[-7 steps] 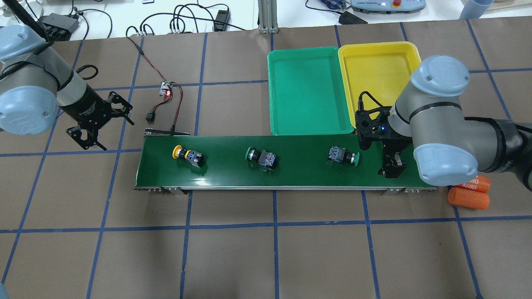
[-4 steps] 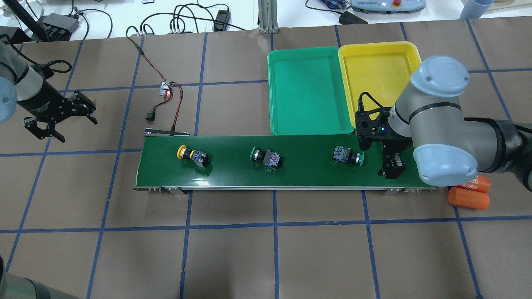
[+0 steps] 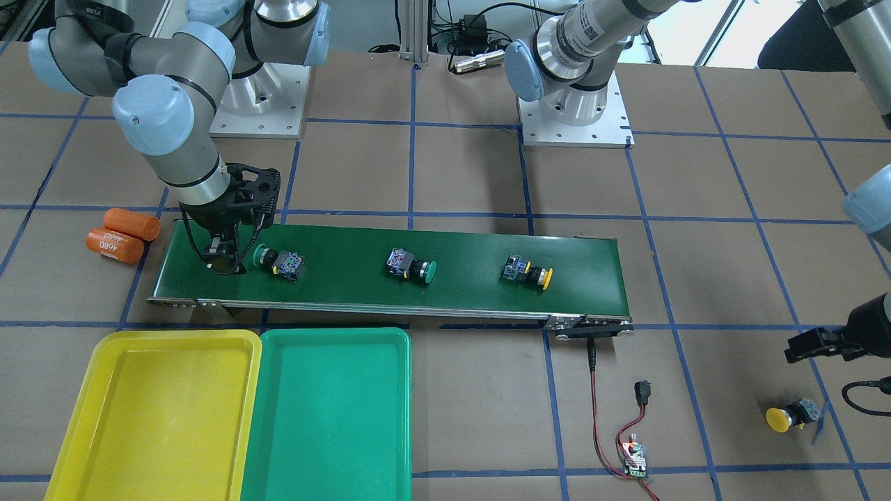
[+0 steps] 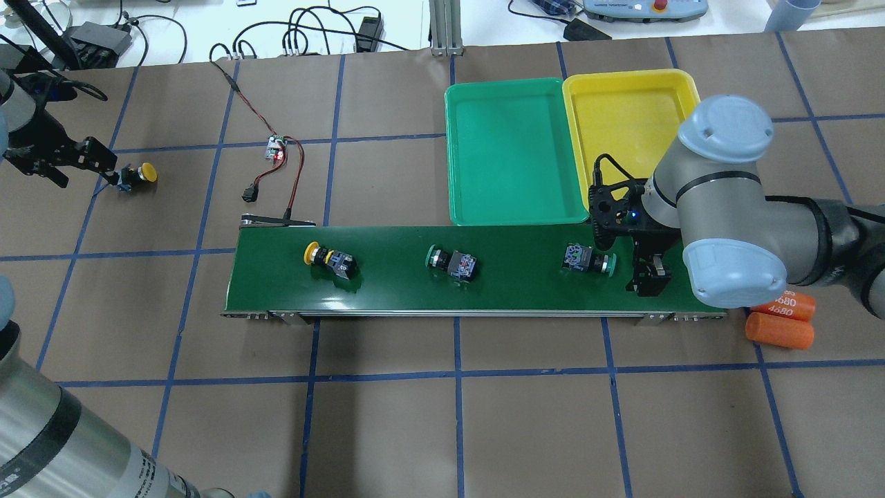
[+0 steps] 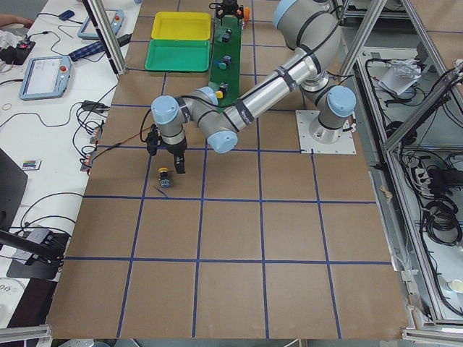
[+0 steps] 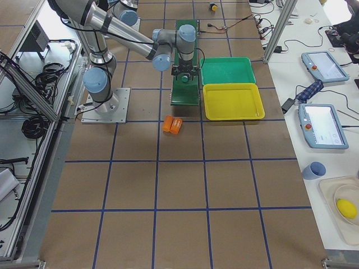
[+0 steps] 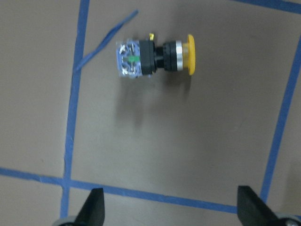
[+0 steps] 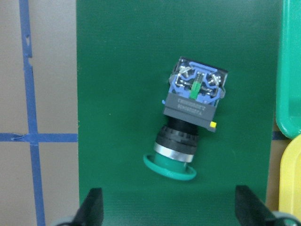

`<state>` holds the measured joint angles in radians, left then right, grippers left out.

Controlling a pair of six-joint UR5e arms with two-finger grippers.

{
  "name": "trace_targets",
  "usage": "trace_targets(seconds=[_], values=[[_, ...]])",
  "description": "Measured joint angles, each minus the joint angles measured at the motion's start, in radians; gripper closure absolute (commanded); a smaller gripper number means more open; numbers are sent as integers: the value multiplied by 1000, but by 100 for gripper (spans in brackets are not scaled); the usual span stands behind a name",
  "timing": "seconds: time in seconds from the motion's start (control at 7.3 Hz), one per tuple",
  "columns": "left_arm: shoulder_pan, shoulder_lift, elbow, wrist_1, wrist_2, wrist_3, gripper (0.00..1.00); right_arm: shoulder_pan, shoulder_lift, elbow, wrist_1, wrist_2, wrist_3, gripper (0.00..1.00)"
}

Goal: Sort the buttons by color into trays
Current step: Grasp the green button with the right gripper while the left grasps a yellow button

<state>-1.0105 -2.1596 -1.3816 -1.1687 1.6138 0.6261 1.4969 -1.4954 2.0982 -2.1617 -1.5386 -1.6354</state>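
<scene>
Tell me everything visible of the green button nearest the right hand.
The green button lies on its side on the dark green belt, touching nothing else. It has a round green plastic-looking cap, a silvery ring, a black neck and a blocky black body whose blue end shows metal screws. Its cap points toward the open right hand, which stands clear of it.

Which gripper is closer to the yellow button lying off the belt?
Left. The left gripper hovers just beside that yellow button; the right gripper is far off, over the belt's other end.
</scene>
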Motion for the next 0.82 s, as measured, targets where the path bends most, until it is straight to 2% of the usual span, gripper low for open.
trace_targets(seconds=[0.41, 0.55, 0.68, 0.82], values=[[0, -107, 64, 82, -4, 367, 0, 2, 25, -2, -30, 13, 5, 0], [-2, -124, 66, 99, -7, 430, 0, 3, 34, -2, -41, 17, 5, 8], [-4, -135, 68, 108, -9, 477, 0, 4, 39, -1, -44, 18, 3, 27], [-4, -141, 69, 113, -13, 521, 0, 4, 41, 0, -44, 16, 1, 39]])
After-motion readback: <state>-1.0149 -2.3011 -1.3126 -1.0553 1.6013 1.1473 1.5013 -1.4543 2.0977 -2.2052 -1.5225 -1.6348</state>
